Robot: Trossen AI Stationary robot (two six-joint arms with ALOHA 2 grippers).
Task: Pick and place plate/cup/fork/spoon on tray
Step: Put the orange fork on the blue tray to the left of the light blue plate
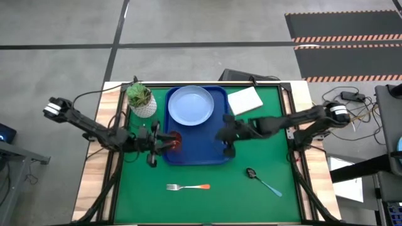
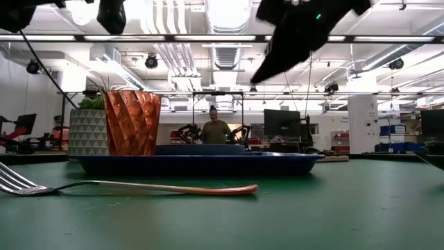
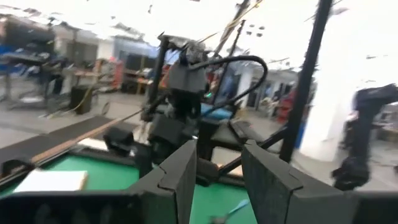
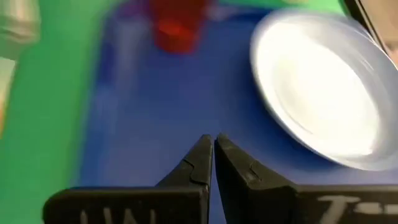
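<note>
The blue tray (image 1: 207,147) lies mid-table. The pale-blue plate (image 1: 190,105) rests on its far half, and the red-brown cup (image 1: 175,142) stands upright in its near-left corner, also seen in the low view (image 2: 132,121). The fork (image 1: 188,187) and the spoon (image 1: 264,181) lie on the green mat near the front. My left gripper (image 1: 160,143) hovers just left of the cup, raised above it; it is open and empty (image 3: 217,180). My right gripper (image 1: 227,139) is over the tray's right part, shut and empty (image 4: 213,155).
A white pot with a green plant (image 1: 141,99) stands at the tray's far-left corner. A white square pad (image 1: 245,100) lies at the far right. The fork (image 2: 139,186) lies on the open green mat in front of the tray. A person stands in the room behind (image 2: 216,128).
</note>
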